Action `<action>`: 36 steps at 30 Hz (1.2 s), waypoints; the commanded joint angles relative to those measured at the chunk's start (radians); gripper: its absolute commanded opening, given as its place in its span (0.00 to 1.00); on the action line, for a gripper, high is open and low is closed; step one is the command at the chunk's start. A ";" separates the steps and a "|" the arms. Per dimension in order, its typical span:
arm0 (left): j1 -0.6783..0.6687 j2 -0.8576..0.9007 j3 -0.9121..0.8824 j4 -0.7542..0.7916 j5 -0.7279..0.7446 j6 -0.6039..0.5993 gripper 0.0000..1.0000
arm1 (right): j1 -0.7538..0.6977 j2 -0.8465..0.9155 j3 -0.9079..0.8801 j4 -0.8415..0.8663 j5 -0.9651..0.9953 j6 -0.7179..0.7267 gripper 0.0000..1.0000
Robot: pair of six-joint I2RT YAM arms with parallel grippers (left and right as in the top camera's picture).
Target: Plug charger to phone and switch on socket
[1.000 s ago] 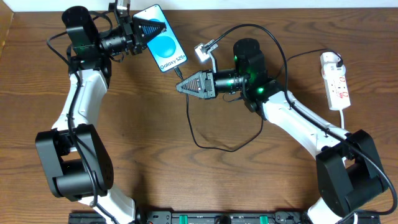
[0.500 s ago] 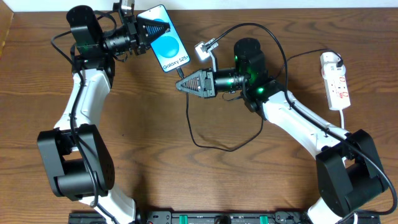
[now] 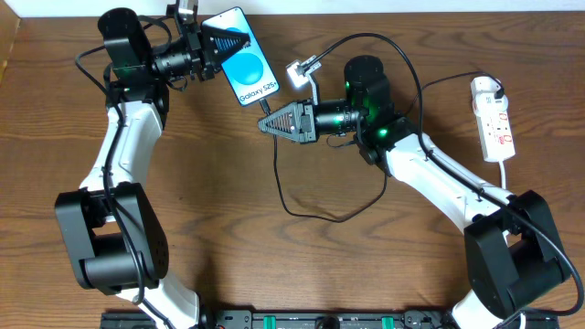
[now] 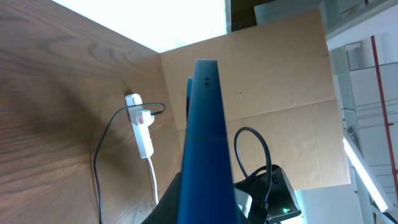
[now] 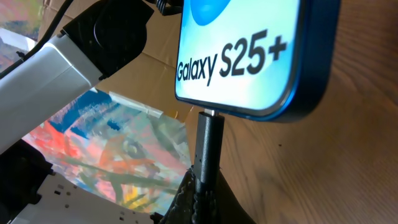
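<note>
Wooden table, far side: left gripper pinches the slick, rigid, breakable phone by its top end, right gripper pinches the charger by its stiff tip at the port, limp cable trailing, socket well apart.

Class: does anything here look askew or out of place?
The phone is askew, diagonal to the table edge, its top end in the left gripper; the right gripper holds the charger connector at its bottom.

Shows cyan-screened phone tilted, black charger tip at its bottom port, cable looping toward white socket lying far right.
</note>
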 commanded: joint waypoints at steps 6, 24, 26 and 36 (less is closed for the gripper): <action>-0.033 -0.013 -0.003 0.005 0.137 0.047 0.07 | -0.013 0.009 0.017 0.034 0.087 0.011 0.01; -0.053 -0.013 -0.006 0.005 0.143 0.097 0.07 | -0.013 0.009 0.017 0.034 0.066 0.018 0.02; -0.044 -0.013 -0.006 0.005 0.142 0.097 0.07 | -0.015 0.009 0.017 0.034 0.047 0.018 0.09; 0.022 -0.013 -0.013 0.004 0.137 0.123 0.07 | -0.035 0.009 0.017 0.035 -0.034 0.018 0.30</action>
